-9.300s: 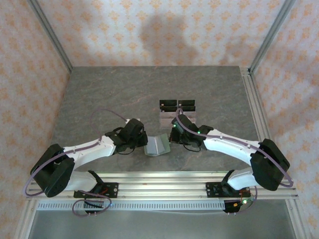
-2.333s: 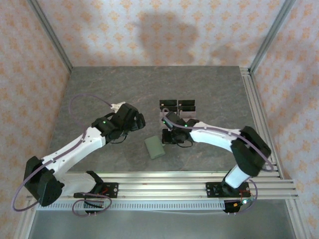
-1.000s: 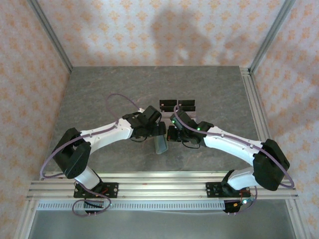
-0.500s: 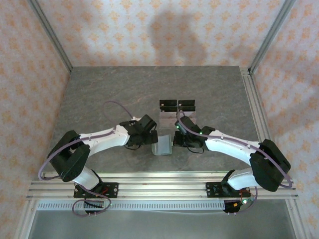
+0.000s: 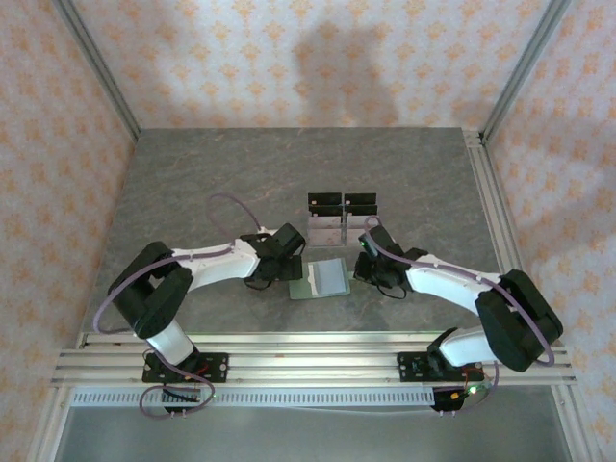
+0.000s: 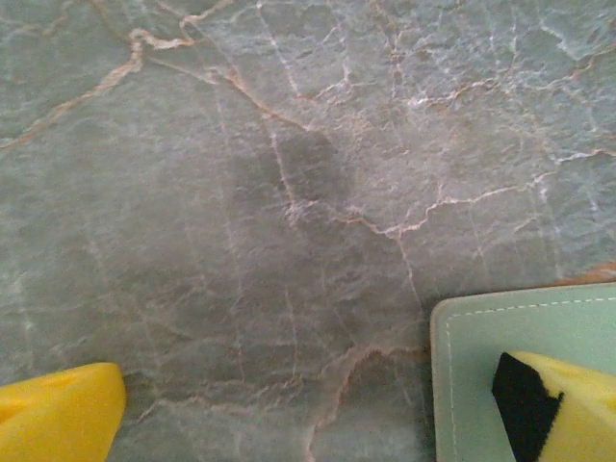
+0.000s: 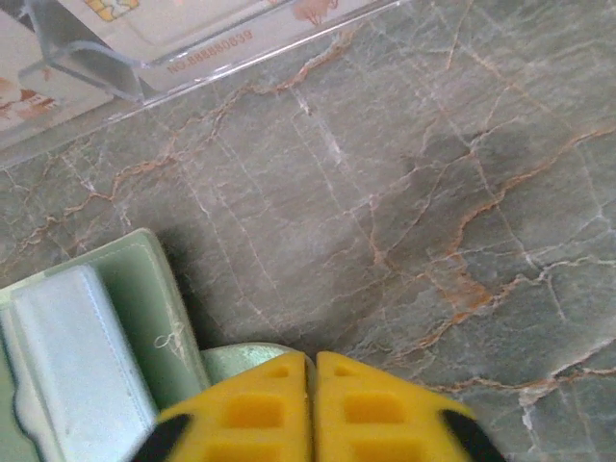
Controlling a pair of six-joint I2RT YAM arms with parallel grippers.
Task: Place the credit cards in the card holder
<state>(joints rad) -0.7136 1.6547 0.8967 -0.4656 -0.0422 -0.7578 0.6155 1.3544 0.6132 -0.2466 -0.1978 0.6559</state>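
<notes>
The sage-green card holder [image 5: 322,279] lies opened flat between the two grippers, its paler slotted inside facing up. My left gripper [image 5: 295,269] is open wide at its left edge, and in the left wrist view one fingertip [image 6: 553,404] sits over the green cover [image 6: 481,337]. My right gripper [image 5: 359,273] is at the holder's right edge. Its jaws are almost together on the snap tab [image 7: 236,361], beside the pale slots [image 7: 67,356]. Black credit cards [image 5: 325,203] stand in the clear acrylic stand [image 5: 342,223] just behind.
The acrylic stand's foot [image 7: 96,72] lies close beyond the right gripper, with pale printed cards showing through it. Bare grey marble tabletop [image 5: 192,192] spreads to the left and back. Aluminium rails [image 5: 491,212] border the right and near edges.
The card holder has gone from half-folded to spread flat. The right gripper has pulled rightward with the tab, and the left gripper has shifted slightly to the holder's left edge.
</notes>
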